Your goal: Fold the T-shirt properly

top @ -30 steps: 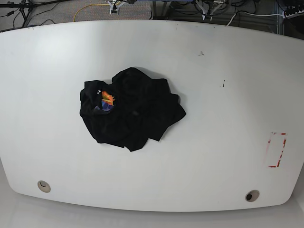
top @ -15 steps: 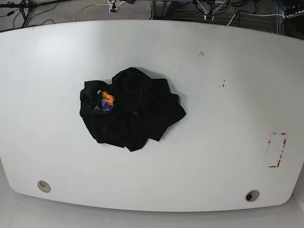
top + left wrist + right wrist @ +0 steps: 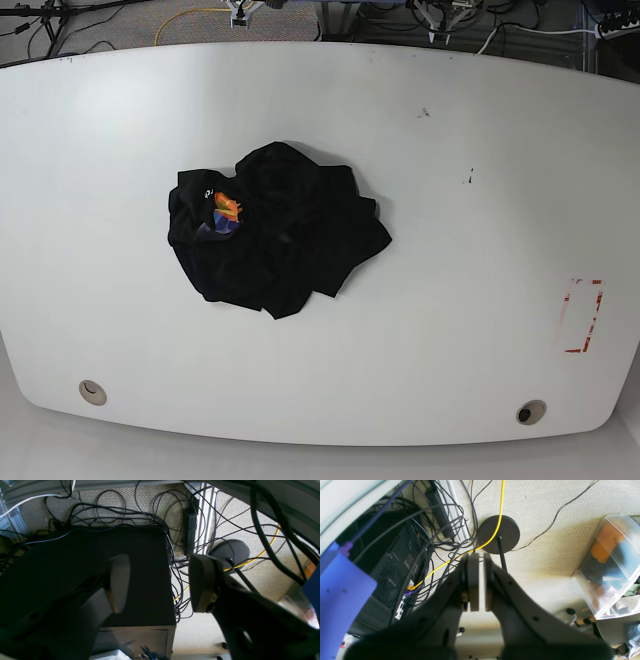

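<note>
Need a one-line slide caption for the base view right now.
Crumpled black T-shirt lying in a heap left of centre on the white table, both gripper tips at the top edge of the frame.

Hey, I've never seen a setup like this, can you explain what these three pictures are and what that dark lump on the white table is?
It is a two-armed robot meant to fold laundry. The overhead picture looks down on a white table where a crumpled black T-shirt lies, not yet folded; the tips of both grippers show at the top edge. The other two pictures come from cameras on the robot's wrists, pointing at the floor, cables and a computer case. The left gripper has its fingers spread apart and holds nothing. The right gripper has its fingers closed together, also empty.
</note>
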You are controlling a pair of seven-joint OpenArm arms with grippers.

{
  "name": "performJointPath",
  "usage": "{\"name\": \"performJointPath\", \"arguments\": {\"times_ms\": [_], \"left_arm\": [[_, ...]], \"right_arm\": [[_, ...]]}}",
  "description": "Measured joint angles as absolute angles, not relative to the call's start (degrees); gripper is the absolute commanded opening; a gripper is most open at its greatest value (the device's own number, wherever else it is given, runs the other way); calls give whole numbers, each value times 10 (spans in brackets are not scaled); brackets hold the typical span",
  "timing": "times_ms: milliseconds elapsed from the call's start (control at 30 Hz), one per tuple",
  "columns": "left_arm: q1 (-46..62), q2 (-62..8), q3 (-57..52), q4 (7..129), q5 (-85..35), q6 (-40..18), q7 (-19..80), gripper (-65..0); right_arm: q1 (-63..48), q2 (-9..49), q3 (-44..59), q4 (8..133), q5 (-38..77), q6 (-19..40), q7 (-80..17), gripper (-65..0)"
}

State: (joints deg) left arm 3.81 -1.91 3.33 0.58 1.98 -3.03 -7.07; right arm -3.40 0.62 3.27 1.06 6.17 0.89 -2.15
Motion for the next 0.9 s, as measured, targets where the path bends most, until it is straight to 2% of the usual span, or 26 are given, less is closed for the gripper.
{"name": "performJointPath", "arguments": {"times_ms": [900], "left_arm": [[48, -24, 32, 9, 22, -30, -72, -310]], "right_arm": [[-39, 6, 33, 10, 62, 9, -15, -622]]}}
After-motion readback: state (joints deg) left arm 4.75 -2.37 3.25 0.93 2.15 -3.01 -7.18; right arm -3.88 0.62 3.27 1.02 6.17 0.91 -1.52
